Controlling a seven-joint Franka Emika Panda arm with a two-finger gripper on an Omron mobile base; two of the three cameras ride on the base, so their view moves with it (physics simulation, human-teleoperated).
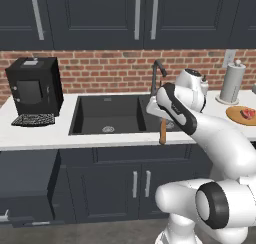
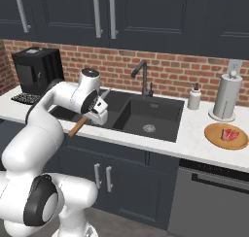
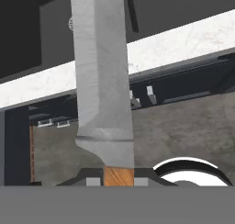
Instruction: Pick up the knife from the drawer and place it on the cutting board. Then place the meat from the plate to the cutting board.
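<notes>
Arm is rising from the base and bending forward over the counter (image 1: pixel 40 135) edge, with the wrist turned so the hand is hanging in front of the sink (image 1: pixel 107 115). Fingers (image 3: pixel 118 178) are clenched on the knife (image 3: pixel 103 76), gripping it at the handle where wood meets blade. In the left base view the knife's orange-brown handle (image 1: pixel 163 132) is pointing down below the hand, level with the front lip of the counter; in the right base view the handle is slanting down to the left and the grey blade tip is sticking up beside the wrist. In the hand view the blade is running up the middle, across the white counter strip and the dark cabinet fronts below it.

Drawer (image 1: pixel 25 188) is standing pulled out at the lower left of the left base view, below the counter; its inside cannot be made out. Plate (image 2: pixel 226 136) is sitting on the counter right of the sink, near the paper towel roll (image 2: pixel 226 96), and is holding the meat (image 2: pixel 230 134), which is lying flat near the plate's middle. Sink basin is holding nothing but its drain. Soap bottle (image 2: pixel 194 97) is standing between the faucet (image 2: pixel 142 76) and the roll. Coffee machine (image 1: pixel 34 85) is standing on the counter left of the sink, well apart from the hand.
</notes>
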